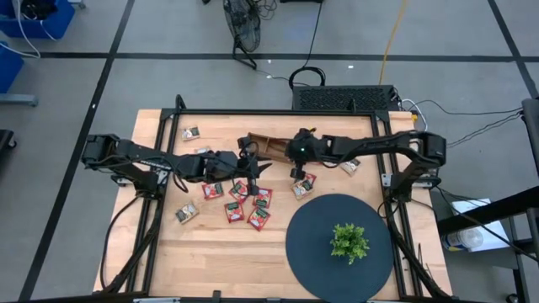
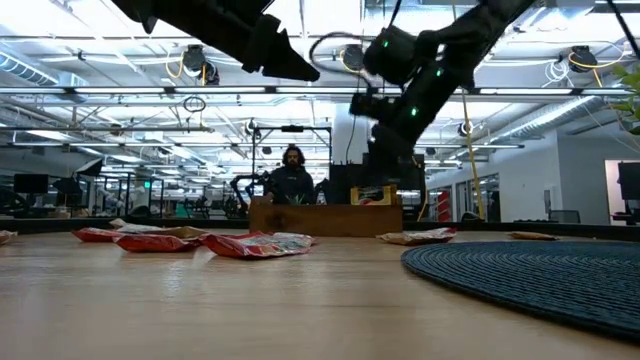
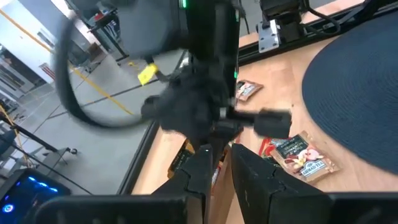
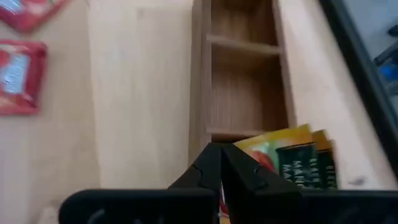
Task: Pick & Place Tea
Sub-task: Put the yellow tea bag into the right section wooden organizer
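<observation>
Placing step. Right gripper (image 4: 221, 163) shut empty over tray (image 4: 245, 74); orange sachet (image 4: 292, 158) in its near compartment. Left gripper (image 3: 217, 165) narrow, nearby, contents unclear. Next: fetch another.

You won't find much to read: the yellow sachet (image 4: 292, 158) carries a dark label with pale lettering, too blurred to make out. The other sachets' label marks are illegible too.

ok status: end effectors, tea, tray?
Right end effector shut empty above orange square tea sachet in brown wooden compartment tray. Left end effector close beside it. Red square sachets loose on table.
</observation>
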`<action>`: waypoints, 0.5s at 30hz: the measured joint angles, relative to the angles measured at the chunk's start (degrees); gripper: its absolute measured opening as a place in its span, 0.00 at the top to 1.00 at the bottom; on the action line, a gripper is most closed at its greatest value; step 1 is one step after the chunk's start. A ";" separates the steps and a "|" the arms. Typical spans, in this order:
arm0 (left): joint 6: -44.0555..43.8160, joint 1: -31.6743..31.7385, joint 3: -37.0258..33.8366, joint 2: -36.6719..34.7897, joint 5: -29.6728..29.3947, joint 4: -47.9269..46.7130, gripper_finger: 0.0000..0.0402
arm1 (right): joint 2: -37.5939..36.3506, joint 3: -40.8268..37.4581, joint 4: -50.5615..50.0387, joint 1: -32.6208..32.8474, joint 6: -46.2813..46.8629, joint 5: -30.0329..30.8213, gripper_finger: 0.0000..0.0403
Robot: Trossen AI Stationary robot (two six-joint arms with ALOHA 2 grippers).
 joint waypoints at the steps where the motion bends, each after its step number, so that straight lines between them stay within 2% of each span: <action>1: -0.38 0.00 0.00 0.00 0.00 0.04 0.83 | 0.87 0.02 0.00 -0.23 0.00 0.03 1.00; 6: -1.33 0.00 0.00 0.00 0.00 -0.41 0.83 | 4.53 0.24 -0.18 -1.38 0.30 0.24 1.00; 15: -1.26 0.00 0.00 0.00 0.00 -0.72 0.83 | 4.85 0.20 -1.54 -1.60 -0.09 2.53 1.00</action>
